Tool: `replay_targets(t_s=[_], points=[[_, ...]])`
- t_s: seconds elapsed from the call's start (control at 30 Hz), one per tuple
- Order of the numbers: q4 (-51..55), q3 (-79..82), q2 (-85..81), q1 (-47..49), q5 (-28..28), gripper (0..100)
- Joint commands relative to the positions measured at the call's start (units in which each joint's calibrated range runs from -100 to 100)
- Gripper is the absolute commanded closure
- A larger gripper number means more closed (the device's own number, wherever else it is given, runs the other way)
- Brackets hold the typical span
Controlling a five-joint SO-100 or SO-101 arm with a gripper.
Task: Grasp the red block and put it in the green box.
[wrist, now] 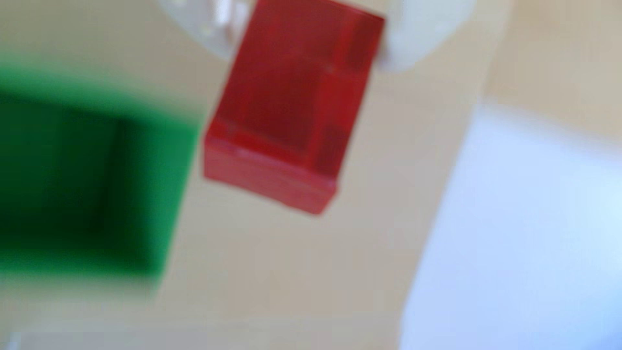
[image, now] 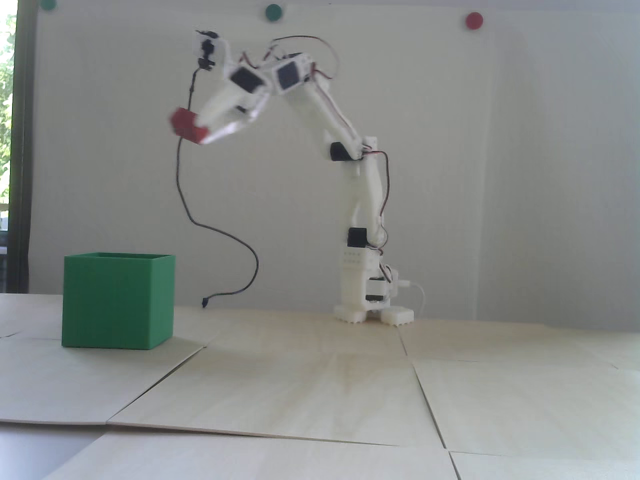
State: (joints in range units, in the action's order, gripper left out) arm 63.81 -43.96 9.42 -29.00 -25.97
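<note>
— How many blocks do you count?

— One. A single red block (image: 187, 125), clamped between the two white fingers of the gripper (image: 202, 131), high in the air. The wrist view shows the same one red block (wrist: 289, 101) with a white finger (wrist: 414, 30) pressed against its side, though that picture is blurred.

— And boxes?

— One green box (image: 117, 300), open-topped, standing on the pale wooden table (image: 320, 390) at the left of the fixed view. The block hangs well above it and a little to its right. In the wrist view the green box (wrist: 148, 188) sits at the left edge, beside the block.

— Arms?

— One white arm (image: 362, 200), its base near the back wall, reaching up and over toward the left. One black cable (image: 220, 232) droops from the wrist to the table.

— Those dots on the wall?

— Three: two green wall dots (image: 273, 11) and one red wall dot (image: 474, 20).
</note>
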Motion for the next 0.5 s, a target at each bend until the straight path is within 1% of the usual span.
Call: replay_targets(t_s=[0.0, 0.1, 0.23, 0.47], points=[[-14.65, -4.49, 4.51, -8.83, 0.10, 98], [-27.13, -4.58, 11.62, -10.68, 0.10, 98], [-33.12, -4.76, 14.70, -10.20, 0.10, 98], [-33.88, -4.93, 14.54, -6.10, 0.10, 98]])
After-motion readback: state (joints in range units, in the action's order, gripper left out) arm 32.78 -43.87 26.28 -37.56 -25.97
